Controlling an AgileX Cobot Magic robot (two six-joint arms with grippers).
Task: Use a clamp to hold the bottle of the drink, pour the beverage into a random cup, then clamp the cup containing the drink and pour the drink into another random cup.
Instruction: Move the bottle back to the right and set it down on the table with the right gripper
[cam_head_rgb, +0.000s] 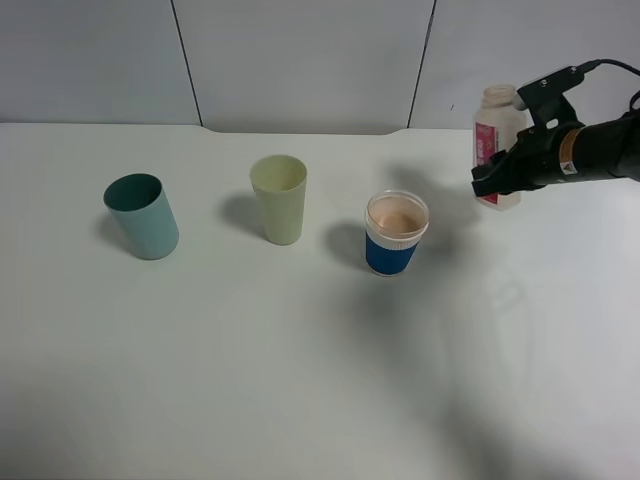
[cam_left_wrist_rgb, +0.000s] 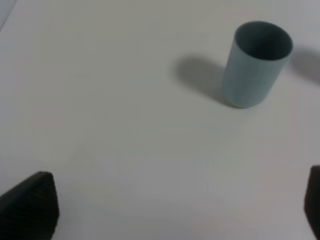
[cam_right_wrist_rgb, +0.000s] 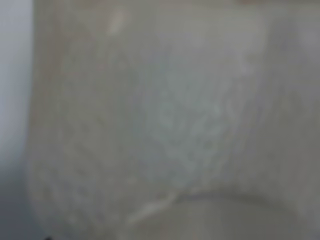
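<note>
**You're gripping the bottle with your right tool (cam_head_rgb: 490, 180), its jaws closed on it.**
The bottle (cam_head_rgb: 497, 125) is held up off the counter (cam_head_rgb: 300, 380), pinched between that tool's jaws. The blue-sleeved cup (cam_head_rgb: 393, 250), holding pinkish beverage (cam_head_rgb: 396, 214), is sitting nearby, ahead of the fingertips. Your left tool (cam_left_wrist_rgb: 172, 205) is gaping wide and gripping nothing, with the teal cup (cam_left_wrist_rgb: 252, 65) standing well ahead of it.

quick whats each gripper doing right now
left gripper: open, holding nothing
right gripper: closed on the bottle of the drink
</note>
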